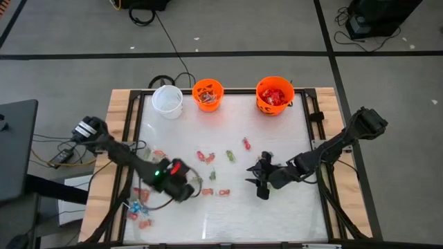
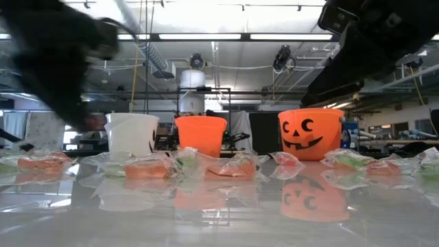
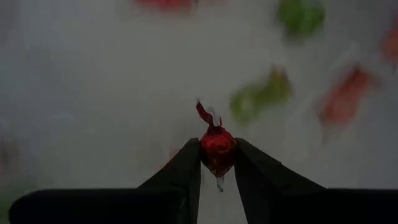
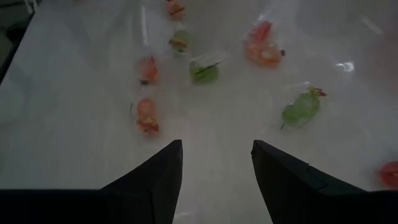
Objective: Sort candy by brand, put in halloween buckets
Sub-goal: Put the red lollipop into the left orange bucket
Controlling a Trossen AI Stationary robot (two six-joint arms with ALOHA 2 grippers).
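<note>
1. My left end effector (image 3: pixel 217 163) is clamped on a red wrapped sweet (image 3: pixel 217 148), above the bench's (image 1: pixel 277 207) near-left area.
2. My right end effector (image 4: pixel 216 163) hovers mid-bench, fingers apart, empty.
3. Risk: the thin pinch may let the slick wrapper slip during carrying.
4. Only the left wrist view shows this grip; the high view shows the three buckets (image 1: pixel 208 94) along the far edge.

- Table (image 1: pixel 315 207) with a pale glossy top, framed by light wooden boards (image 1: pixel 118 111) and dark rails.
- Grey floor (image 1: pixel 69 41) around it, crossed by dark tape lines.
- Black cable (image 1: pixel 169 45) trailing over the floor toward the table's far edge.
- Dark equipment (image 1: pixel 377 17) with cords at the far right corner.
- Black panel (image 1: pixel 15 149) at the left edge.
- Ceiling strip lights (image 2: pixel 206 36) and a silver duct (image 2: pixel 147 55) in the workshop room behind.
</note>
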